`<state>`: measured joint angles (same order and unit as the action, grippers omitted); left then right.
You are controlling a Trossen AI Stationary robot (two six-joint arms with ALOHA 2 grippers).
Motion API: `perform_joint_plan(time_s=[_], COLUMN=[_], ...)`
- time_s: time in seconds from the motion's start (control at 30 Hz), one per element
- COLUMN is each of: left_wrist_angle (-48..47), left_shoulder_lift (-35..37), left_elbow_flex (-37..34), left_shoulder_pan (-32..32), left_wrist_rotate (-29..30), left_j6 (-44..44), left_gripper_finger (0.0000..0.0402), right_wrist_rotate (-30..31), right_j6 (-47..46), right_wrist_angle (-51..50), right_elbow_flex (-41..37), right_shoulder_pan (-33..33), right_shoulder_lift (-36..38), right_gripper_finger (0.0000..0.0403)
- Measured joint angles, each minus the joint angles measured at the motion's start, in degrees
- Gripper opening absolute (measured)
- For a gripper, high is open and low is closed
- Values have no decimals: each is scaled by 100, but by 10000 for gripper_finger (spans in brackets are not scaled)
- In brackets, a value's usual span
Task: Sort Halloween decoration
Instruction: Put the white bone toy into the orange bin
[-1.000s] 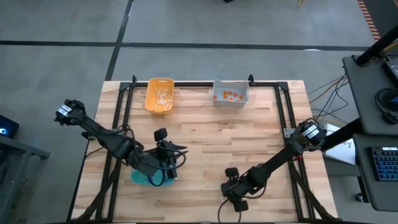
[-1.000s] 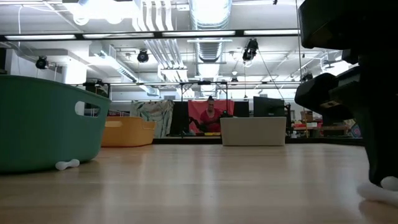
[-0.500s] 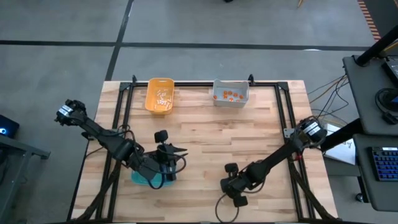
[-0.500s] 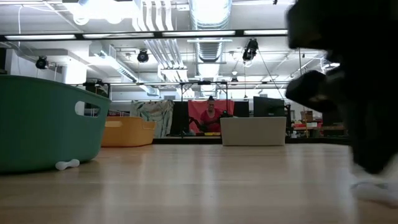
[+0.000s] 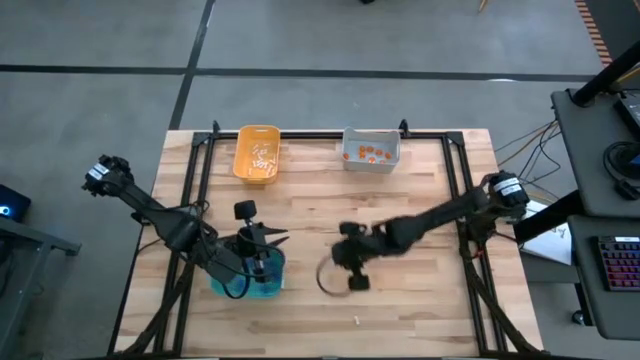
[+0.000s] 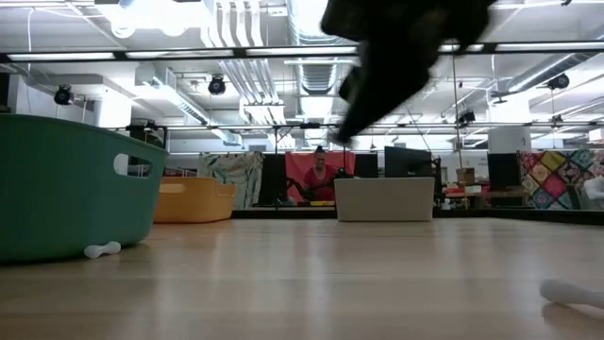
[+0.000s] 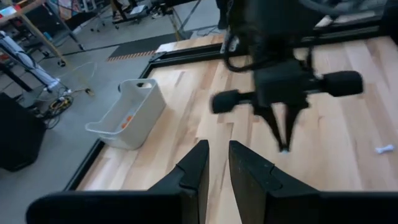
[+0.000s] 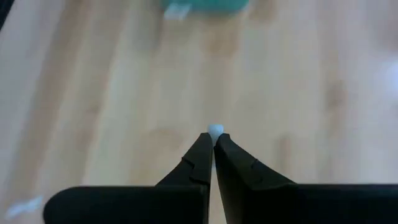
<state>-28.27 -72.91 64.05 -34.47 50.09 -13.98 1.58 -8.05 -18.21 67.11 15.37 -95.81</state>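
The worktop [image 5: 420, 210] is a pale wood slab with a black frame round it. The teal bin [image 5: 262, 280] stands near its front edge on the left side, and everything else is placed from it. The left arm reaches over that bin – the left hand [image 5: 258, 262] hangs above the bin's rim, its fingers [image 7: 198, 168] close together with a narrow gap between them and nothing held.

The right arm stretches across the worktop, with the right hand [image 5: 352, 272] just to the right of the teal bin, near the middle of the worktop. Its fingers [image 8: 219, 154] are pressed together on a small white trinket [image 8: 215, 130], pinched at the very tips.

At the far edge, straight behind the teal bin, sits the yellow bin [image 5: 256, 153] with white trinkets [image 5: 262, 156] in it. Right of that, also on the far edge, is the grey bin [image 5: 371, 149], holding orange trinkets [image 5: 370, 154].

Two white pieces lie loose on the worktop – one bone-shaped piece [image 6: 102, 249] just beside the teal bin's foot, and a stray white piece [image 5: 356, 320] to the bin's right, near the front edge.
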Motion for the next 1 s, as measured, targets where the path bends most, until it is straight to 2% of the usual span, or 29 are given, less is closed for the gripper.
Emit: perform_joint_plan(time_s=[0.17,0.4,0.6,0.7,1.0], left_wrist_angle=[-278,-283,29,349,629], left_shoulder_lift=[253,830,1512,1792,2431], left_elbow_flex=[-52,-556,-1141,-1396,-1731], left_shoulder_pan=[-12,-25,-40,-38,-37], left_wrist_rotate=[63,60,210,281,902], left_j6=[-2,-112,-398,-381,-258], left_gripper_finger=[45,45,45,45,45], right_wrist_rotate=[1,-41,-71,-330,-359], right_j6=[720,1464,1334,1190,868], right_wrist_angle=[585,1703,2914,3402,3851], right_elbow_flex=[361,941,1384,1685,2957], right_shoulder_pan=[-859,-1938,-2612,-2891,-3299], right_shoulder_lift=[-90,-457,-985,-1301,-2595], right_gripper_finger=[8,8,8,9,9])
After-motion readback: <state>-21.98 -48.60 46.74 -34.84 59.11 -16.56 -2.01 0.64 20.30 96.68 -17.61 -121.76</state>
